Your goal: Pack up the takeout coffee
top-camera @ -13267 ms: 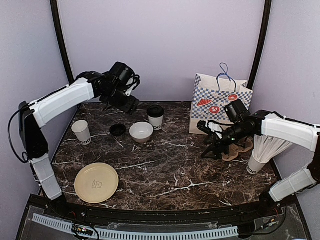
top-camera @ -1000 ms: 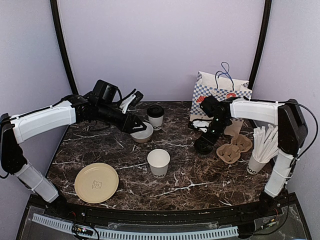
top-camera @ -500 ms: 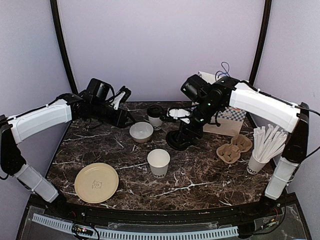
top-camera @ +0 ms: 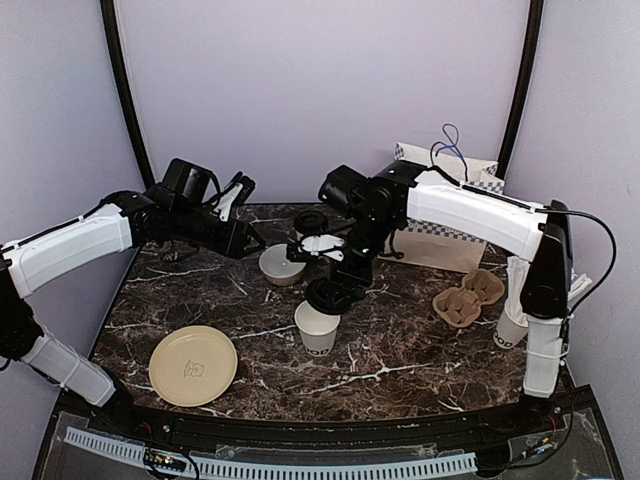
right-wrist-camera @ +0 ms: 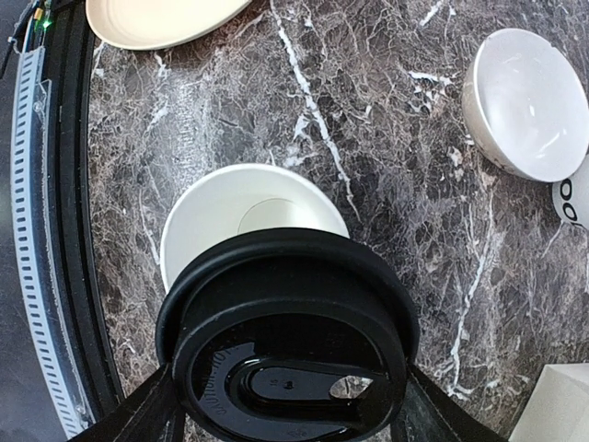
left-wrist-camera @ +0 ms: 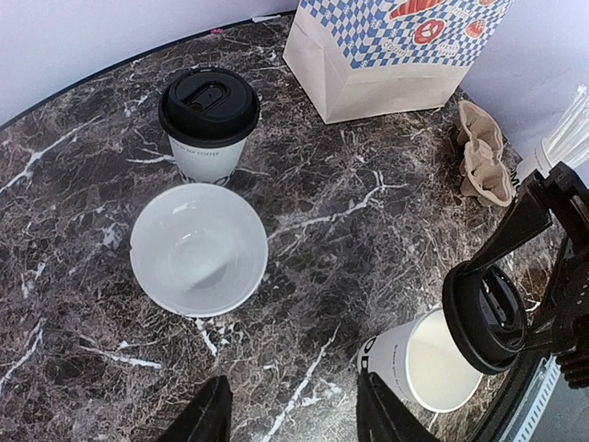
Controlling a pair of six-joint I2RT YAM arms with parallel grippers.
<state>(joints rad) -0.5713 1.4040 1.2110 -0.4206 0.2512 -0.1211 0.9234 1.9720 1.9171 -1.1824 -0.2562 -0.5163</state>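
The right gripper (top-camera: 338,280) clamps the lid (top-camera: 328,296) above the open cup (top-camera: 318,325), mid-tabletop. The left gripper (left-wrist-camera: 294,414), jaws apart, hovers near the far-edge bowl (left-wrist-camera: 198,249) and capped cup (left-wrist-camera: 209,120).

White-shelled arms (top-camera: 75,243) with black joints (top-camera: 553,262) and thin black cables (top-camera: 610,248).

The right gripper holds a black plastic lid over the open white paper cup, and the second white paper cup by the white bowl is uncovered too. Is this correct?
No: the second white paper cup by the white bowl is capped with a black lid, as the left wrist view shows. The right gripper holds a black plastic lid over the open white paper cup.
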